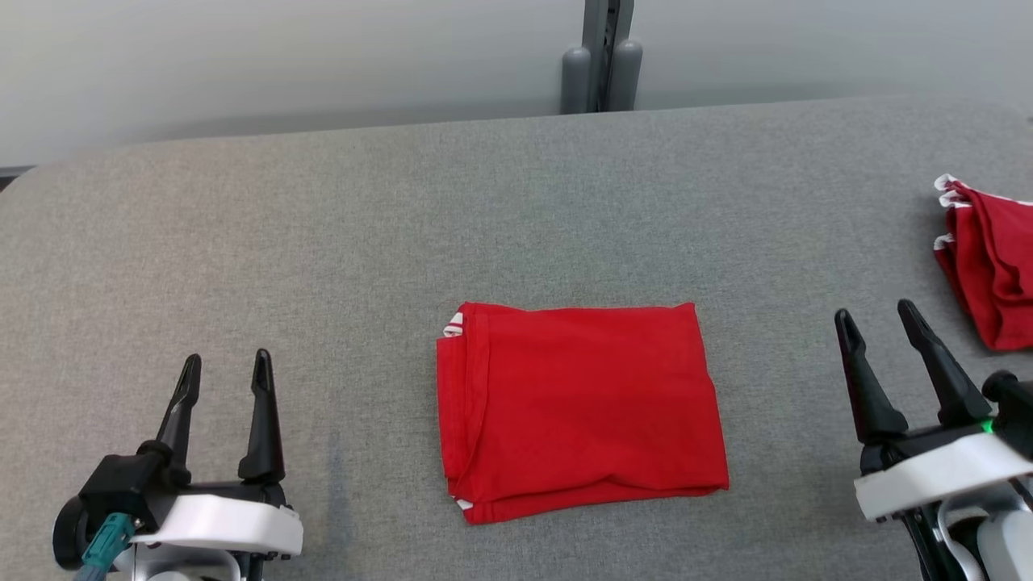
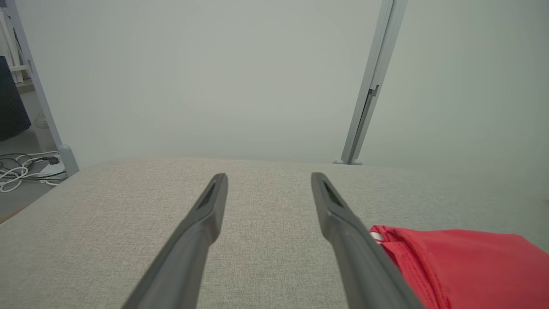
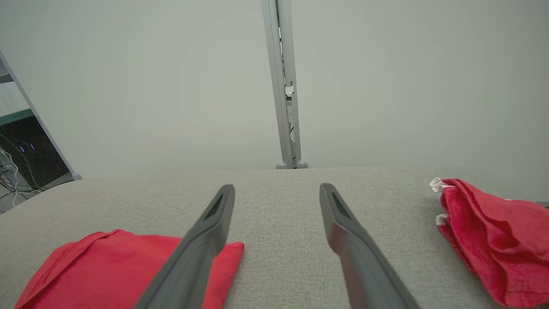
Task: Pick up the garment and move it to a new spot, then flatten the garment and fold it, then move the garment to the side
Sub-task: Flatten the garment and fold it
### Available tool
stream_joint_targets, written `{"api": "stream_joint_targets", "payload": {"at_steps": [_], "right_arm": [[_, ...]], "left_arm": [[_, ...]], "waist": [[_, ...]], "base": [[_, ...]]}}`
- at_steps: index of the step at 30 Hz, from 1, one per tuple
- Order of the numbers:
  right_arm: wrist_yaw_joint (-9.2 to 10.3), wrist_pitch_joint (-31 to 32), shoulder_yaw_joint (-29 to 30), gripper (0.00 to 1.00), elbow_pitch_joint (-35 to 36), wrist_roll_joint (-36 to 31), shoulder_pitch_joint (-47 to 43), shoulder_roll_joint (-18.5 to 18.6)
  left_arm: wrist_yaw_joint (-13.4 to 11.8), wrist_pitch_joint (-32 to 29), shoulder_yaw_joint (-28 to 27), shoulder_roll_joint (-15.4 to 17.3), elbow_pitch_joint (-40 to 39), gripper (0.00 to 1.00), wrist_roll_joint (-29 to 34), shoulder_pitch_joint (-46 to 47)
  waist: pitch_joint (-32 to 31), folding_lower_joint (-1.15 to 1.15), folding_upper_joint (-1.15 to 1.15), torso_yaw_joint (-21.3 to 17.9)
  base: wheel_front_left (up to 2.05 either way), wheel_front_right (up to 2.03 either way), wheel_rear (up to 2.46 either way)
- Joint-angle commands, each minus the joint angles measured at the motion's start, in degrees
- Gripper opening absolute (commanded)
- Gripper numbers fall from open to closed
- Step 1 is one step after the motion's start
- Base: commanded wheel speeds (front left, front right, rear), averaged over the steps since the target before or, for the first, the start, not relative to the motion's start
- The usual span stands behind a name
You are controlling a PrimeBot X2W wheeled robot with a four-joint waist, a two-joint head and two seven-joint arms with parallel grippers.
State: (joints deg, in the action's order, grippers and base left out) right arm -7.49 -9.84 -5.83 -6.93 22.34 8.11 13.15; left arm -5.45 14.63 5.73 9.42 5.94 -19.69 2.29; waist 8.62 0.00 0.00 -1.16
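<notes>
Both the left gripper (image 1: 227, 357) and right gripper (image 1: 874, 310) hold jaws wide, empty. Folded garment (image 1: 577, 407) lies centred on the table (image 1: 323, 242), nearer its front edge; pinch all layers, slide sideways.

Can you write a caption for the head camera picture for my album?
Folded red garment rests on the grey table between the open left claw and open right claw.

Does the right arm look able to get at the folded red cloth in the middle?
Probably yes. The right end effector stands open and empty, and only bare grey tabletop lies between it and the folded red garment. The second red garment lies on its other side, out of the way.
</notes>
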Motion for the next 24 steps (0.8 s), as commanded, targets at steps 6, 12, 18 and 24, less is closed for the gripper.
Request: {"api": "stream_joint_targets", "payload": {"at_steps": [6, 12, 18, 24], "right_arm": [[-0.01, 2.94, 2.04, 1.0, 3.84, -2.42, -4.64, -0.71], [-0.01, 5.37, 3.16, 1.0, 6.29, -3.93, -8.21, -1.5], [-0.01, 6.98, 4.43, 1.0, 7.95, -4.59, -11.43, -2.38], [-0.01, 8.17, 5.52, 1.0, 9.36, -5.18, -13.62, -2.73]], "left_arm": [[-1.0, -1.19, -0.44, 1.31, -0.88, 1.0, 0.26, -2.7], [-2.02, -2.8, -1.17, 2.32, -2.4, 1.0, -0.13, -5.47], [-2.7, -5.0, -1.26, 3.18, -3.87, 1.0, -0.49, -8.69], [-2.6, -6.51, -0.83, 4.07, -5.28, 1.0, -0.62, -11.0]], "waist": [[-3.28, 0.0, 0.0, -0.41], [-6.3, 0.0, 0.0, -0.34], [-9.44, 0.0, 0.0, -0.3], [-11.2, 0.0, 0.0, -0.1]], "base": [[0.0, 0.0, 0.0], [0.0, 0.0, 0.0], [0.0, 0.0, 0.0], [0.0, 0.0, 0.0]]}}
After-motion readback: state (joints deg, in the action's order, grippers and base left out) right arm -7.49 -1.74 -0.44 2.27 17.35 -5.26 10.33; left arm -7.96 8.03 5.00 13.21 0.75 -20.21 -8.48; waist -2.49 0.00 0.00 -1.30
